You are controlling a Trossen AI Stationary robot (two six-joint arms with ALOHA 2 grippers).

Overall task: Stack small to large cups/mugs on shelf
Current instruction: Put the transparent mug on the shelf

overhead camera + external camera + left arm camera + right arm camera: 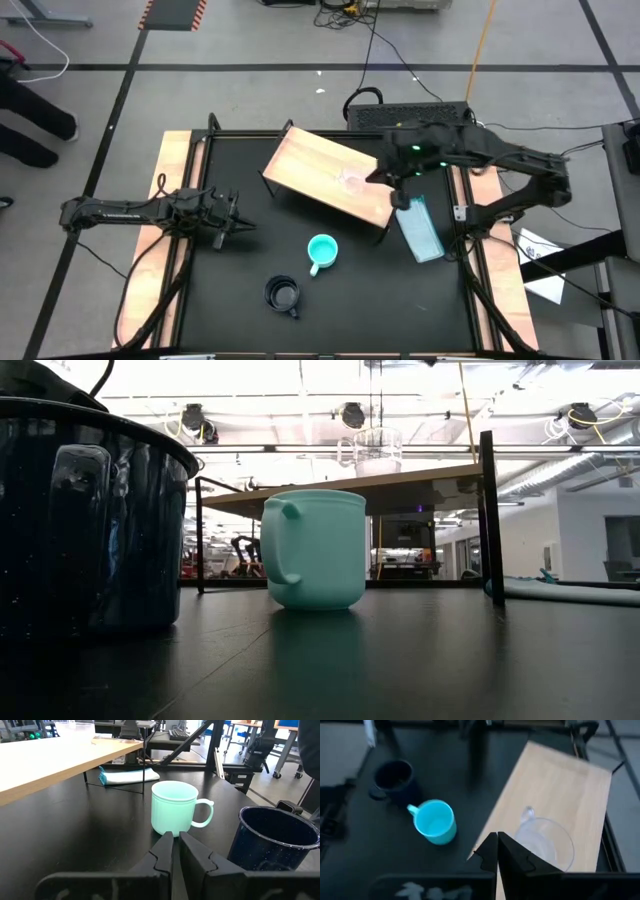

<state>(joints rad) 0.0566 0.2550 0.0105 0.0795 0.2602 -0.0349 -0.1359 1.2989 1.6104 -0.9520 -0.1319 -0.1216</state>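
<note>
A small clear cup (352, 180) stands upright on the light wooden shelf (325, 175) near its right end; it also shows in the low view (377, 450) and the right wrist view (542, 842). The turquoise mug (321, 251) and the black mug (283, 294) stand on the black tabletop in front of the shelf. My right gripper (497, 845) is shut and hovers above the shelf's near right edge, beside the clear cup. My left gripper (175, 840) is shut and empty, low at the table's left (240, 222), pointing at the turquoise mug (172, 812).
A flat light-blue item (422, 228) lies on the table to the right of the shelf. The black mug (275, 835) stands close to the turquoise one, nearer the front edge. Wooden strips (165, 250) border the tabletop at left and right.
</note>
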